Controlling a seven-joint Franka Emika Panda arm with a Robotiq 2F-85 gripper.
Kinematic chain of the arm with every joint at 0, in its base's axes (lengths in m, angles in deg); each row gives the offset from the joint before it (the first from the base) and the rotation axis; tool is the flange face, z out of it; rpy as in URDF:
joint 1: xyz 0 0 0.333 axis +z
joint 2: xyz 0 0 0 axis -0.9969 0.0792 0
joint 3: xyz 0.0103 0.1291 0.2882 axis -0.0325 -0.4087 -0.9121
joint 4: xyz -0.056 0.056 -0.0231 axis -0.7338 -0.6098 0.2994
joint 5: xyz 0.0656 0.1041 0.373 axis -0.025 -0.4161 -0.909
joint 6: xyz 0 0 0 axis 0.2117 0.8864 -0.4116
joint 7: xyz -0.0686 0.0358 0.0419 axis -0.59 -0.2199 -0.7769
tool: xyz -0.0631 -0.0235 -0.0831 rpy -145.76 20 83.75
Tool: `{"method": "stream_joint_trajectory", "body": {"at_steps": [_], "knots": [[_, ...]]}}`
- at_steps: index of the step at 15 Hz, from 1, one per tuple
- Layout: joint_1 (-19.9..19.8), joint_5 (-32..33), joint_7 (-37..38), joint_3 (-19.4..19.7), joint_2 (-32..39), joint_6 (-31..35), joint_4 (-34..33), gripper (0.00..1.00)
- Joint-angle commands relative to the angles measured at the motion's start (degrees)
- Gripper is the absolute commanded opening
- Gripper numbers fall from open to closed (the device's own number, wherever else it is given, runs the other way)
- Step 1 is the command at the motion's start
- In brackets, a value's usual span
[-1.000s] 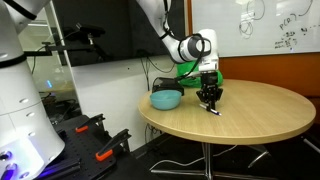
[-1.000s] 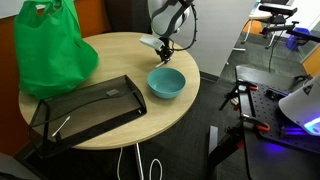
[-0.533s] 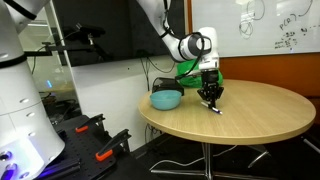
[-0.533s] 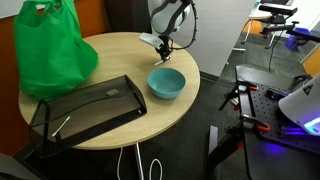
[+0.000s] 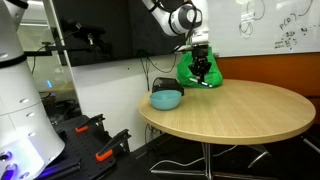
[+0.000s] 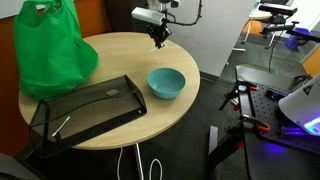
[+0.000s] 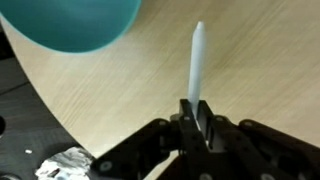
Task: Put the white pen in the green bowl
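One slim white pen is now riding above the round, pale wood-grain table, pinched near its middle between the narrowly closed fingers of the gripper, which is rising from where it was crouching a second ago. So the pickup is looking done. The smooth, rounded teal-green bowl is sitting empty, left of the gripper and nearer.
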Motion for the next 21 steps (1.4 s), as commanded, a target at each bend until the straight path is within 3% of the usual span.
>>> {"method": "stream_joint_trajectory", "body": {"at_steps": [1, 8, 13, 18, 19, 21], "knots": [[1.31, 0.06, -4.08, -2.37, -6.64, -1.06, 6.87, 0.03], [5.55, 0.76, -4.88, -6.17, -10.93, 2.85, 15.23, 0.03], [5.79, -0.69, -8.43, -8.66, -9.37, 2.53, 15.70, 0.03], [6.28, 0.35, -9.03, -8.17, -7.15, 2.55, 16.12, 0.03], [6.43, 0.65, -8.81, -7.93, -6.56, 2.79, 16.09, 0.38], [6.75, 1.42, -8.60, -7.25, -5.81, 3.62, 16.11, 0.46]]}}
